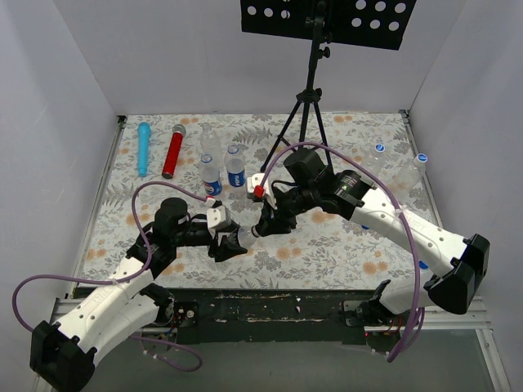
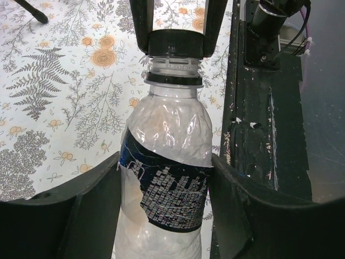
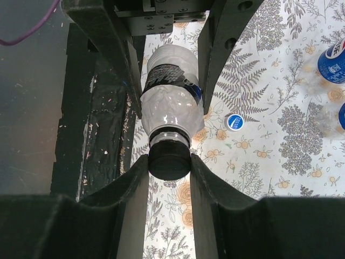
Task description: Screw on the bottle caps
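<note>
One black plastic cap [image 2: 175,43] pinched in my right gripper [image 3: 168,164] looks part-threaded on my left gripper's [image 2: 166,167] clear plastic bottle [image 2: 167,124]; blue cap [image 3: 234,122] loose.

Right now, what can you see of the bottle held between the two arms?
The bottle is clear, dented thin plastic with a dark, partly torn label around its middle, and looks empty. The left gripper clamps its body at the label; the right gripper pinches the black cap on its mouth. Neck threads and a black ring show below the cap, so it seems not fully screwed down. It is held tilted between the arms.
</note>
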{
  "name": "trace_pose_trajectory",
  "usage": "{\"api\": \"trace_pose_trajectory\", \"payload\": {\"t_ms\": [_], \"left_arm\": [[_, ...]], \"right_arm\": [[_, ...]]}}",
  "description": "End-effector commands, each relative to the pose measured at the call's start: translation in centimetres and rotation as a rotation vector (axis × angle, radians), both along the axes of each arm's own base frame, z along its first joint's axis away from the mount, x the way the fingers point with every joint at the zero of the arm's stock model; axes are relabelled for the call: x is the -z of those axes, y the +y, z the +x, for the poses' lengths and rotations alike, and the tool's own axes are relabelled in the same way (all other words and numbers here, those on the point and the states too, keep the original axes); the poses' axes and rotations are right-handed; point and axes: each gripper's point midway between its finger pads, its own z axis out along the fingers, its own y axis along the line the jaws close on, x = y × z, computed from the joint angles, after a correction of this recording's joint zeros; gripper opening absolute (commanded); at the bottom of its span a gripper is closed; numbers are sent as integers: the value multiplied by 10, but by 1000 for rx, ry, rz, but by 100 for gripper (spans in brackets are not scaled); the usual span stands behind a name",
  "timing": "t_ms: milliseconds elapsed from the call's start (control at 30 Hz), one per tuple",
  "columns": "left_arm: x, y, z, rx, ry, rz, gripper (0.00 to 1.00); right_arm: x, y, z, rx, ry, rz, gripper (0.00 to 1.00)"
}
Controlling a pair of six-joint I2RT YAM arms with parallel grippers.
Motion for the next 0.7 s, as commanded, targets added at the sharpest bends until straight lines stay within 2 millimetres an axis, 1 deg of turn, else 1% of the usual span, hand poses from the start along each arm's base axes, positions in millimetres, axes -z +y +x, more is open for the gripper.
{"api": "trace_pose_trajectory", "payload": {"t_ms": [0,100,200,333,367,433,667], "left_arm": [[-22,-4,-3,25,-39,-51,1],[-26,-6,-7,55,-32,-66,1],[-35,-11,-15,116,-30,-96,0],[-51,-14,-16,159,-49,-146,0],[-58,-15,-16,173,-72,-167,0],[-65,-16,-15,191,-78,-190,0],[-85,-23,-7,260,-93,-225,0]], "right_arm": [[-12,5,-6,-49,-11,42,19],[-13,4,-13,-93,-9,49,18],[-15,3,-19,-150,-15,49,18],[-15,2,-18,-192,-50,34,18],[-15,2,-16,-197,-56,29,18],[-14,1,-14,-207,-77,16,18],[-13,-3,0,-222,-146,-48,16]]}}
